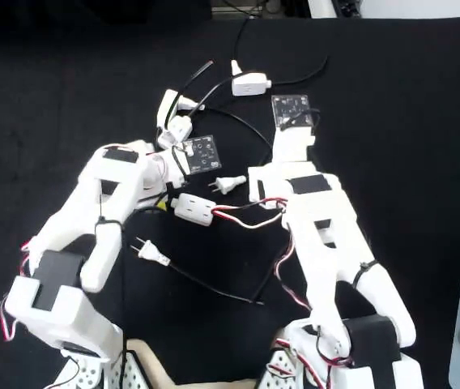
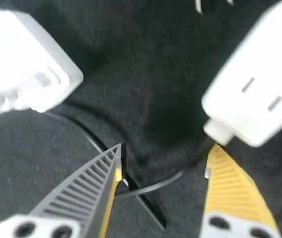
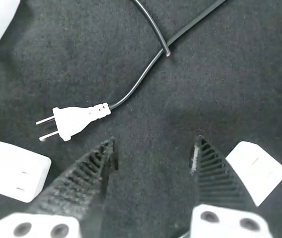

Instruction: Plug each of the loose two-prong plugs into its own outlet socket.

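Right gripper (image 3: 154, 144), jaws spread and empty, hangs over the black cloth table (image 3: 220, 89). Just beyond its tips a white two-prong plug on a black cord (image 3: 74, 121) lies loose. Left gripper (image 2: 166, 148), also spread and empty, straddles a thin black cable (image 2: 151, 187) beside a white plastic outlet block (image 2: 252, 89). A second white plug (image 1: 153, 255) lies unplugged. Judging by this, neither plug is seated yet.

We see one white two-prong plug (image 1: 228, 185) lying flat, unplugged, just beside a white socket block (image 1: 193, 209). A second plug (image 1: 152, 254) lies loose on the block's other side.
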`<state>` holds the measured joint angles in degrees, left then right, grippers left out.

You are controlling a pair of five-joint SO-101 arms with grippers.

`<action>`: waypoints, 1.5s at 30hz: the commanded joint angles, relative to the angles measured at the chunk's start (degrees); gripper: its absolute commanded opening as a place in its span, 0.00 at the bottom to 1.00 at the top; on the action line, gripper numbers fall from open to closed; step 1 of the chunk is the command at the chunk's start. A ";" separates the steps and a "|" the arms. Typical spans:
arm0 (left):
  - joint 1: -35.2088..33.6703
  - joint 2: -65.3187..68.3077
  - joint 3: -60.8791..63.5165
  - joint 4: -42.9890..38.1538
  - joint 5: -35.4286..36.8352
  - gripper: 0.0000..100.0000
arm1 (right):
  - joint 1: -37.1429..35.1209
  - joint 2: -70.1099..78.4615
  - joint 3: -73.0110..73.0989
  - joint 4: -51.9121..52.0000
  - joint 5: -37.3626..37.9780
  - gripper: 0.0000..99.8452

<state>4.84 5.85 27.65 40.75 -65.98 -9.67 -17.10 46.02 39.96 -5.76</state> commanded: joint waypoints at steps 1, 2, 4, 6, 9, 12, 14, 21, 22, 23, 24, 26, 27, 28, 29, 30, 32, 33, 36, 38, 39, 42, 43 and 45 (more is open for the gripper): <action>0.57 2.11 -2.68 -4.04 -0.35 0.24 | 0.44 -1.98 -0.13 -1.05 -0.53 0.23; 0.57 2.90 -2.68 -3.69 -0.53 0.21 | 0.44 -1.98 -0.13 -1.05 -0.53 0.23; 0.57 4.22 -2.59 -2.02 -0.53 0.14 | 0.44 -1.98 -0.13 -1.05 -0.53 0.23; 0.57 4.66 -2.59 0.70 -0.53 0.07 | 0.44 -1.98 -0.13 -1.05 -0.53 0.23; -0.40 4.66 -2.68 5.80 -0.35 0.04 | 0.53 -1.98 -0.13 -1.05 -0.53 0.23; -2.24 3.16 -2.68 10.55 -0.26 0.03 | 0.53 -1.98 -0.13 -1.05 -0.53 0.23; -3.47 1.93 -2.68 12.92 0.00 0.03 | 0.53 -1.98 -0.13 -1.05 -0.53 0.23; -4.97 -3.16 -2.68 22.86 9.93 0.03 | 0.62 -1.98 -0.13 -1.05 -0.53 0.23; -4.70 -3.52 -2.68 24.62 11.34 0.03 | 0.62 -1.98 -0.13 -0.97 -0.53 0.23; -4.53 -3.60 -2.68 26.02 12.92 0.03 | 0.62 -1.98 -0.13 -0.97 -0.53 0.23; -4.44 -3.52 -2.68 26.81 14.86 0.03 | 0.62 -1.98 -0.13 -0.97 -0.53 0.23; -4.44 -3.43 -2.59 26.99 19.43 0.03 | 0.62 -1.98 -0.13 -0.88 -0.53 0.23; -4.44 -3.43 -2.59 26.99 21.98 0.03 | 0.62 -1.98 -0.13 -0.88 -0.53 0.23; -4.53 -3.43 -2.51 26.99 24.53 0.03 | 0.62 -1.98 -0.13 -0.88 -0.53 0.23; -4.53 -3.43 -1.98 26.99 26.55 0.03 | 0.62 -1.98 -0.04 -0.79 -0.53 0.23; -4.44 -3.52 -1.54 26.99 28.13 0.03 | 0.62 -1.98 0.22 -0.97 -0.53 0.23; -3.56 -3.52 -1.01 27.16 30.68 0.04 | 0.53 -1.98 0.48 -1.05 -0.53 0.23; -2.86 -3.52 -0.57 27.34 31.91 0.05 | 0.53 -1.98 0.48 -1.05 -0.53 0.23; -1.10 -3.69 1.27 26.90 36.84 0.13 | 0.53 -1.98 0.48 -1.05 -0.53 0.23; -0.31 -4.04 1.71 26.90 40.09 0.19 | 0.53 -1.98 0.57 -1.05 -0.53 0.23; -0.31 -4.13 1.71 26.90 41.41 0.21 | 0.53 -1.98 0.57 -1.05 -0.53 0.23; -0.66 -4.13 0.40 26.99 42.20 0.22 | 0.53 -1.98 0.57 -1.05 -0.88 0.23; -0.84 -4.13 -0.13 27.16 42.20 0.22 | 0.53 -1.98 0.57 -1.05 -2.02 0.24; -1.80 -4.22 -1.01 27.34 42.20 0.22 | 0.53 -1.98 0.57 -1.05 -5.10 0.24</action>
<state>3.69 4.09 29.49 67.30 -24.57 -9.76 -17.10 46.73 39.87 -7.60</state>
